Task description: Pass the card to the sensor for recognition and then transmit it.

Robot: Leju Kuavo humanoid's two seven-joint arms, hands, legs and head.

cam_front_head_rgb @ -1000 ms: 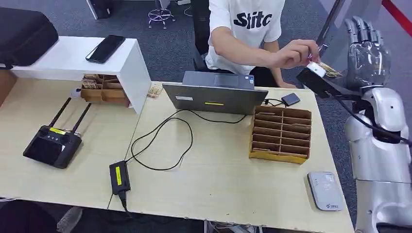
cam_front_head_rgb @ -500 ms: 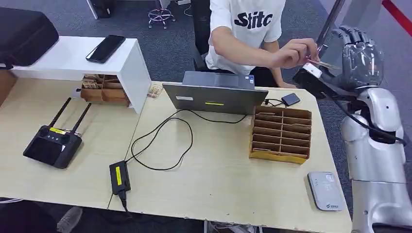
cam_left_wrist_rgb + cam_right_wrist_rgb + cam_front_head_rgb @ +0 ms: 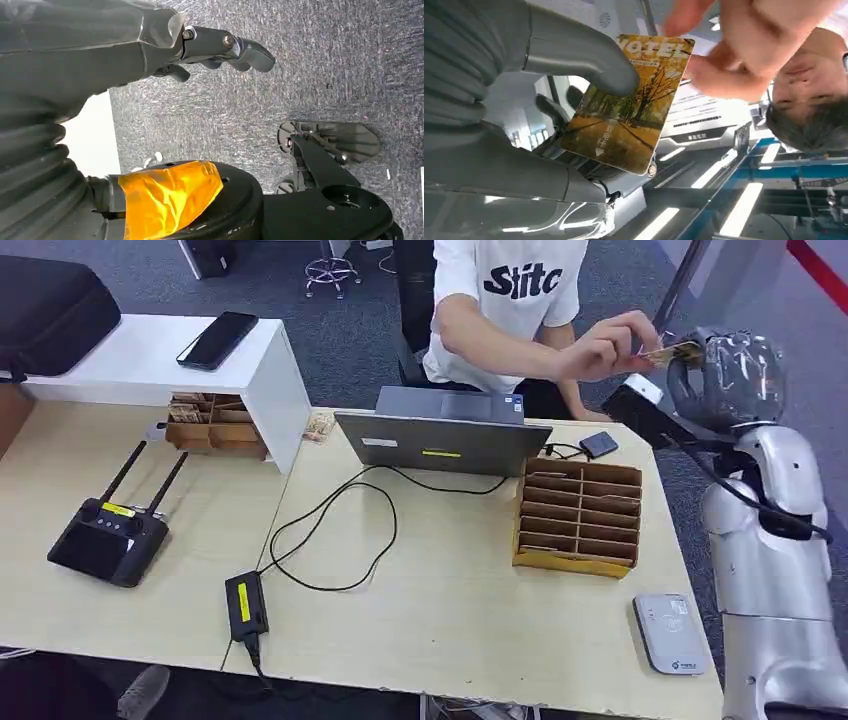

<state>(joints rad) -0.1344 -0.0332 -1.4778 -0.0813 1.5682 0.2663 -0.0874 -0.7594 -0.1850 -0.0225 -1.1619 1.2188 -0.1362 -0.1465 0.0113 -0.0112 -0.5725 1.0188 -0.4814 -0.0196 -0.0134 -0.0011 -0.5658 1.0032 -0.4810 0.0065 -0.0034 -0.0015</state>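
Observation:
A yellow hotel card (image 3: 676, 353) with an autumn-tree picture is up in the air beyond the table's far right corner. My right hand (image 3: 735, 370) grips it; in the right wrist view the thumb (image 3: 584, 60) presses the card (image 3: 634, 110) against the fingers behind it. A person's hand (image 3: 605, 348) pinches the card's other end (image 3: 744, 55). The white card sensor (image 3: 672, 633) lies flat at the table's front right corner, well below and nearer than my right hand. My left hand (image 3: 100, 55) hangs over grey carpet, holding nothing, fingers loosely apart.
A cardboard slotted organiser (image 3: 578, 515) sits between the sensor and a grey laptop (image 3: 445, 435). A cable and power adapter (image 3: 245, 605) lie mid-table. A black remote controller (image 3: 108, 535) is at the left, and a phone (image 3: 215, 338) lies on a white shelf.
The person brought the card up to my right hand. My right hand's fingers, upright and spread a second ago, have curled in and closed around it.

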